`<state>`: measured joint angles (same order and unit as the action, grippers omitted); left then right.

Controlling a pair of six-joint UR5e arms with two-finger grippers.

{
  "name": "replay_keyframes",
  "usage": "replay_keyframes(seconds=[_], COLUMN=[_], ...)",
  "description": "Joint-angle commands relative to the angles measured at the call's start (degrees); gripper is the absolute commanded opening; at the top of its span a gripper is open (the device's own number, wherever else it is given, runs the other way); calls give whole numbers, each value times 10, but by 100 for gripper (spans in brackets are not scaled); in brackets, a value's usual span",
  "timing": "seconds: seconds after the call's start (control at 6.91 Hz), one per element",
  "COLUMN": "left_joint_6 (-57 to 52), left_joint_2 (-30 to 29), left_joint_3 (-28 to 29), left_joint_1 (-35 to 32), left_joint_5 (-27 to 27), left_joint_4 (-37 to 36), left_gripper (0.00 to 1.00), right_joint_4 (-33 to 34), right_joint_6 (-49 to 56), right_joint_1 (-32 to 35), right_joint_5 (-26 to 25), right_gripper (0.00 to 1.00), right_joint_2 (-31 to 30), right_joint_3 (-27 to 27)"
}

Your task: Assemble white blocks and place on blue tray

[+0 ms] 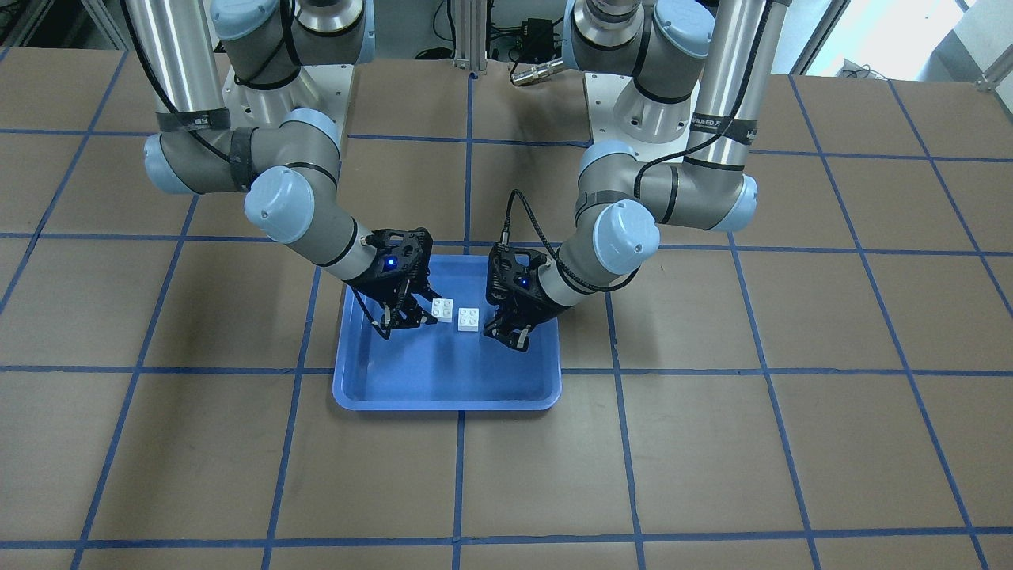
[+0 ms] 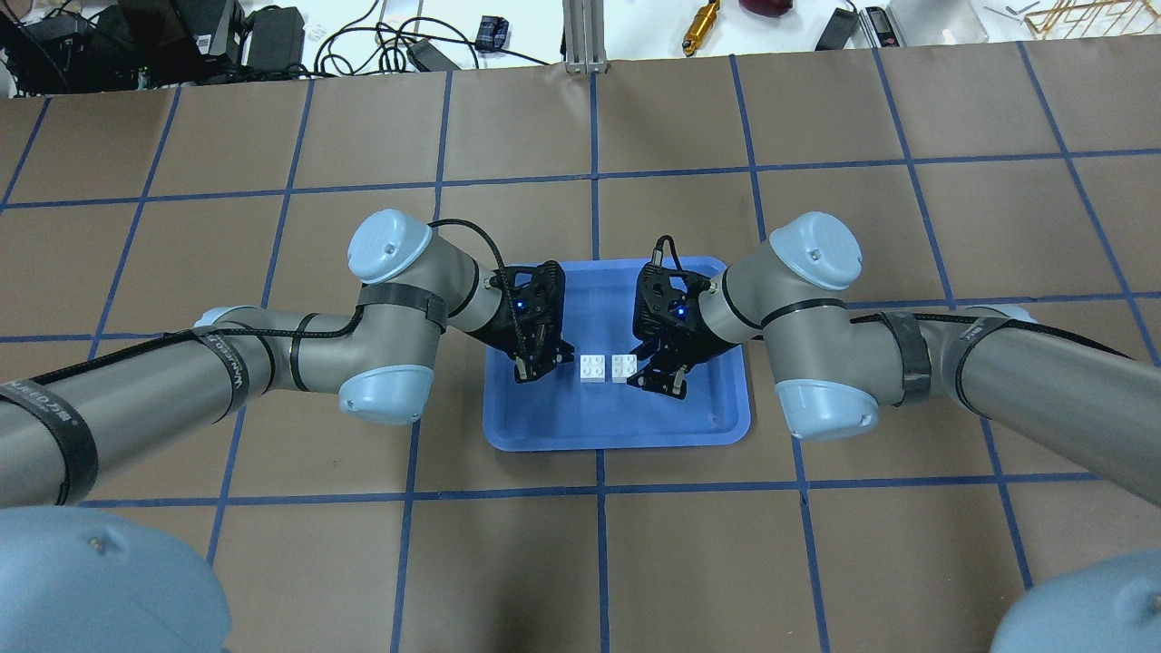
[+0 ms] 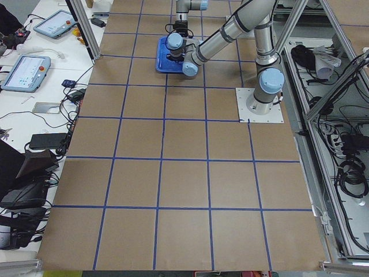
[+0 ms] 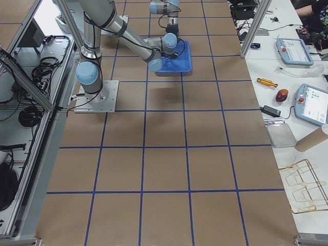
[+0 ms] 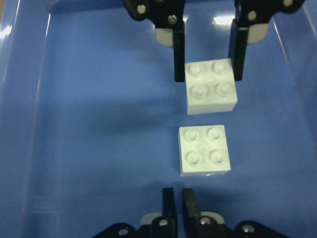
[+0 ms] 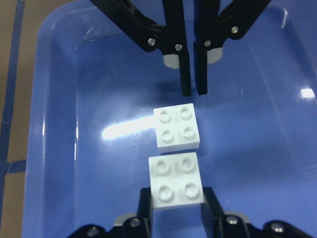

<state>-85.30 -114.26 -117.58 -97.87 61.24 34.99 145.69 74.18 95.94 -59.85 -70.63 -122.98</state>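
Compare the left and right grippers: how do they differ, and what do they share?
The left gripper has its fingers nearly together with nothing between them; the right gripper has its fingers spread and seems to clamp a block by its sides. The left gripper's tips stop short of the other block, while the right gripper straddles its own. Both are black, sit low over the tray, and point at each other.
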Motion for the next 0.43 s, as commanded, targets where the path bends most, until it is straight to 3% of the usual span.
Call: replay_keyframes(seconds=[0.0,0.29], left_joint_6=[0,4], left_joint_2=[0,1], left_joint_3=[-3,-4], left_joint_1=[0,-1], left_joint_5=[-1,-1], left_joint_4=[0,0], left_gripper=[19,19], right_joint_4=[0,12], right_joint_6=[-1,-3], right_joint_1=[0,1], right_joint_5=[-3,1], right_gripper=[0,0], right_joint_2=[4,15], right_joint_3=[0,-1])
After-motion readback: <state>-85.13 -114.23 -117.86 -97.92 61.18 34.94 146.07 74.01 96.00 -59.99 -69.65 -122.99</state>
